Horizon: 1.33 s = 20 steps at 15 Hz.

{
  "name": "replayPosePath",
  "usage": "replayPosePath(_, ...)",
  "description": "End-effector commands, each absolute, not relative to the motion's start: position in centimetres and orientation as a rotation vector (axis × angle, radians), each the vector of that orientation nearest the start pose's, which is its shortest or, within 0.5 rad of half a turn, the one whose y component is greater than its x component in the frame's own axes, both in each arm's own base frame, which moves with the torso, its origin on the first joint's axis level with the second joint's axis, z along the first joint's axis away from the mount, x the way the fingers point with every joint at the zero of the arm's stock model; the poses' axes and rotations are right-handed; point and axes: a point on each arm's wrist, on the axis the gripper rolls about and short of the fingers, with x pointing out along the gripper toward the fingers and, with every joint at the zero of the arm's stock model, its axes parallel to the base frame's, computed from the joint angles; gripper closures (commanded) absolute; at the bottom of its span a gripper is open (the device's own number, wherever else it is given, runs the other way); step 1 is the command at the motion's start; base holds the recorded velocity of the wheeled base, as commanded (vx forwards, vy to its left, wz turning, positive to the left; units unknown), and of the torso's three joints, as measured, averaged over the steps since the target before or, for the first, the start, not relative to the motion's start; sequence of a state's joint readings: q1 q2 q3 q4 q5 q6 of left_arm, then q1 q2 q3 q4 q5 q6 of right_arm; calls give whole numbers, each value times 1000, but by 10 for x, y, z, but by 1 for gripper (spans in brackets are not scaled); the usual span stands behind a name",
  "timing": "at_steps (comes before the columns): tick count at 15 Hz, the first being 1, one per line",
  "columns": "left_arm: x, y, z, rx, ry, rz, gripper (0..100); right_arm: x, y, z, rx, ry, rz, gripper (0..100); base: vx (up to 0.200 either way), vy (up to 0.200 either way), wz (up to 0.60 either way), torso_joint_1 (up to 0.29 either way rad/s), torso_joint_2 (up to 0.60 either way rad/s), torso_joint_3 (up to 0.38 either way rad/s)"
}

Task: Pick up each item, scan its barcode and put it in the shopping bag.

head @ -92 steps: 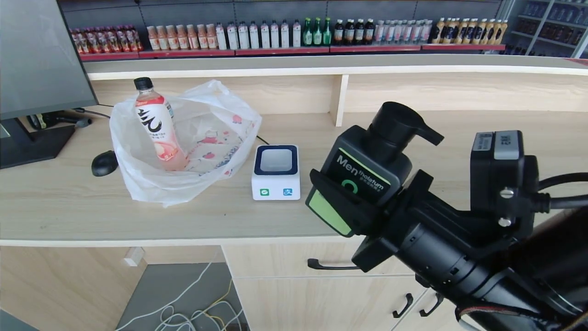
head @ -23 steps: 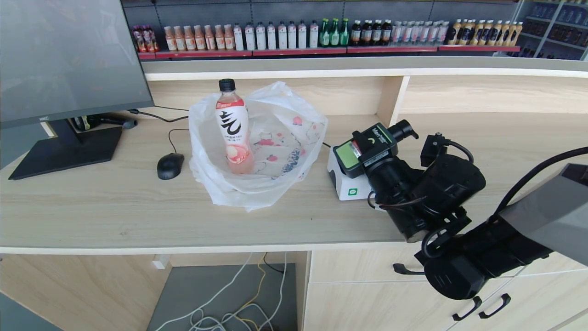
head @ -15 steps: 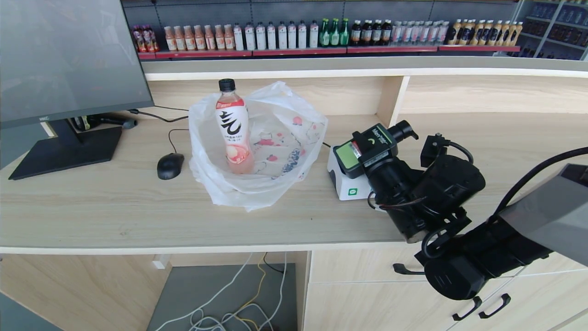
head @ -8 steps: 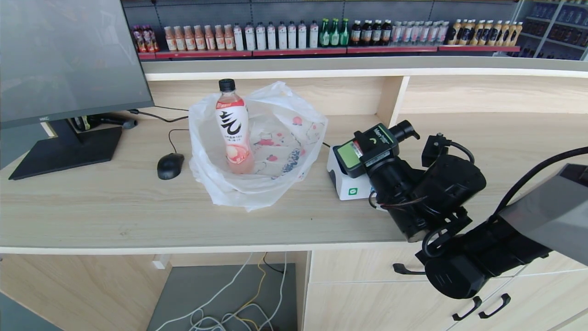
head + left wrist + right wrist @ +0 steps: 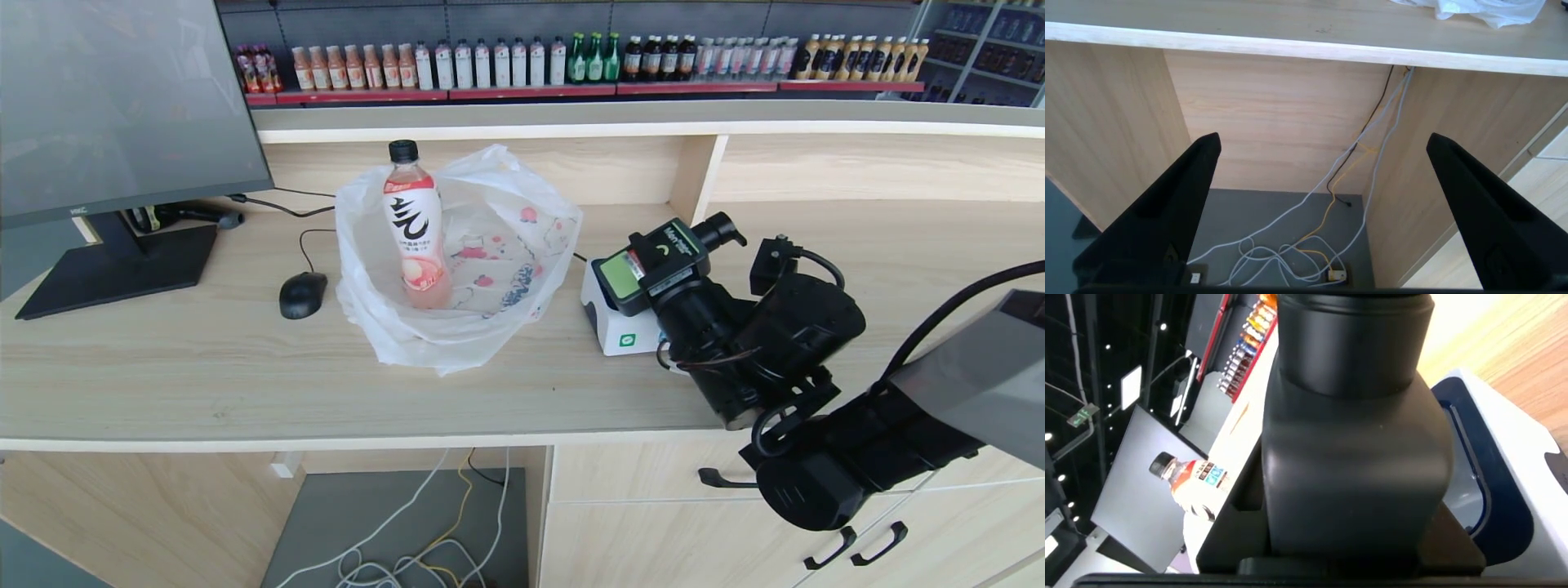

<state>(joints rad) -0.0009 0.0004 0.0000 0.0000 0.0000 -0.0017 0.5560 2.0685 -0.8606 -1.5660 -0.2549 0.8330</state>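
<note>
My right gripper [image 5: 653, 273] is shut on a black pump bottle [image 5: 665, 253] with a green label, held tilted just above the white barcode scanner [image 5: 612, 322] on the counter. In the right wrist view the pump bottle [image 5: 1347, 449] looms close, with the scanner [image 5: 1490, 482] right beneath it. A white shopping bag [image 5: 482, 261] stands open to the left of the scanner, and a pink drink bottle [image 5: 415, 229] stands upright inside it. My left gripper [image 5: 1323, 212] hangs open in front of the counter edge, with nothing between its fingers.
A monitor [image 5: 114, 98] and a black mouse [image 5: 302, 294] sit at the counter's left. A raised back ledge [image 5: 571, 122] and a wooden divider [image 5: 698, 175] stand behind the scanner. Cables [image 5: 1315, 237] lie on the floor under the counter. Drawer handles [image 5: 849, 547] line the front.
Since 6 seconds ago the whole picture has shifted, and the pump bottle has gone from near the camera down over the scanner. Over the last second it has only edged slightly right.
</note>
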Motion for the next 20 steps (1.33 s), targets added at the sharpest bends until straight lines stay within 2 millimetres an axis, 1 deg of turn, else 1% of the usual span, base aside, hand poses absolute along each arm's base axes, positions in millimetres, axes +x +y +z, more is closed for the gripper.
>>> replayPosePath(1, -23, 0, 75, -2, 0, 0, 0, 314, 190, 172, 962, -215, 434, 100, 0, 0, 0, 0, 0, 0)
replayPosePath(2, -23, 0, 75, -2, 0, -2, 0, 308, 190, 182, 941, -238, 453, 100, 0, 0, 0, 0, 0, 0)
replayPosePath(5, -23, 0, 75, -2, 0, 0, 0, 292, 195, 201, 910, -284, 497, 100, 0, 0, 0, 0, 0, 0)
replayPosePath(8, -23, 0, 75, -2, 0, -2, 0, 277, 200, 217, 862, -326, 532, 100, 0, 0, 0, 0, 0, 0)
replayPosePath(9, -23, 0, 75, -2, 0, 0, 0, 274, 201, 220, 856, -331, 539, 100, 0, 0, 0, 0, 0, 0)
replayPosePath(11, -23, 0, 75, -2, 0, -2, 0, 260, 205, 232, 820, -365, 571, 100, 0, 0, 0, 0, 0, 0)
replayPosePath(13, -23, 0, 75, -2, 0, -2, 0, 254, 207, 236, 758, -385, 595, 100, 0, 0, 0, 0, 0, 0)
replayPosePath(16, -23, 0, 75, -2, 0, -2, 0, 243, 202, 235, 555, -405, 684, 100, 0, 0, 0, 0, 0, 0)
replayPosePath(17, -23, 0, 75, -2, 0, 0, 0, 240, 200, 235, 491, -418, 697, 100, 0, 0, 0, 0, 0, 0)
replayPosePath(18, -23, 0, 75, -2, 0, -2, 0, 240, 200, 233, 464, -419, 702, 100, 0, 0, 0, 0, 0, 0)
replayPosePath(19, -23, 0, 75, -2, 0, 0, 0, 238, 200, 231, 370, -441, 718, 100, 0, 0, 0, 0, 0, 0)
replayPosePath(20, -23, 0, 75, -2, 0, 0, 0, 236, 199, 231, 319, -455, 721, 100, 0, 0, 0, 0, 0, 0)
